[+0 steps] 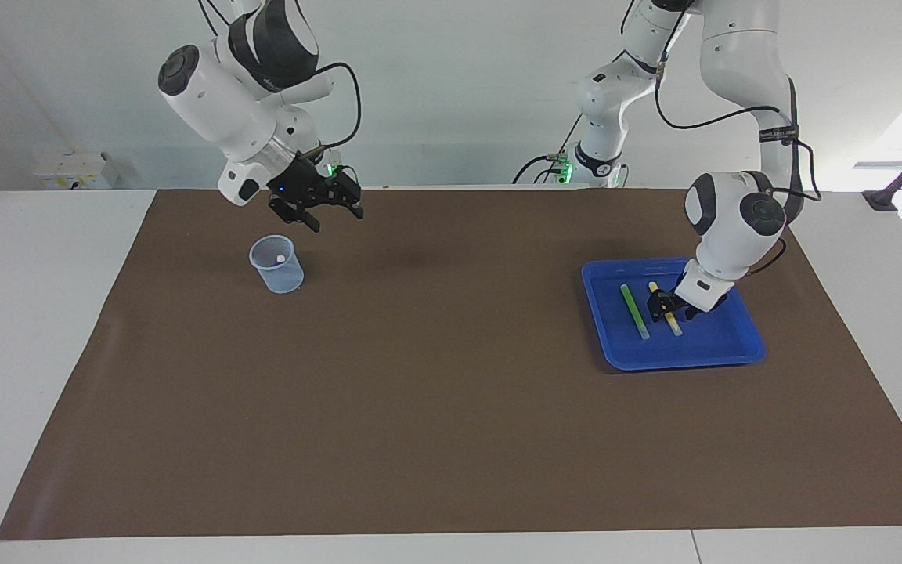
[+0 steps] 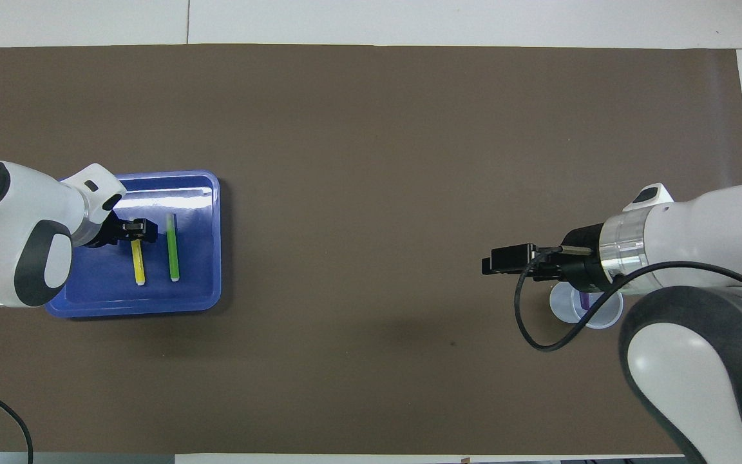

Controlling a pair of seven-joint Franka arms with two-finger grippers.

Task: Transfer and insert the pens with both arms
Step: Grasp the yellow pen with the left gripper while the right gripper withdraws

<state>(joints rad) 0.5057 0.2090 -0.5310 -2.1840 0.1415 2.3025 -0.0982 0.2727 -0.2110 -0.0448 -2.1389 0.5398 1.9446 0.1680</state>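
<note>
A yellow pen (image 1: 664, 309) is straddled by the left gripper (image 1: 667, 308) inside the blue tray (image 1: 682, 356), which is taken here as the landmark. The gripper is lowered over the pen's upper half, at the end of the pen farther from the robots; whether its fingers are already pressed on the barrel cannot be told. A green pen (image 1: 634, 311) is seen lying flat in the same tray, just beside the yellow one and parallel to it, on the side toward the right arm's end of the table. Well apart from the tray, a clear cup (image 1: 276, 264) is stood on the brown mat (image 1: 451, 407) with the purple pen (image 2: 583, 299) already inside it. The right gripper (image 1: 316, 205) is held raised, with its fingers spread and nothing carried, over the mat on the tray's side of the cup. For a clean pick-up, the squeeze is best made square across the yellow barrel, so the pen is not rolled against its green neighbour, and the lift is best kept straight up until the tray's rim is cleared.
</note>
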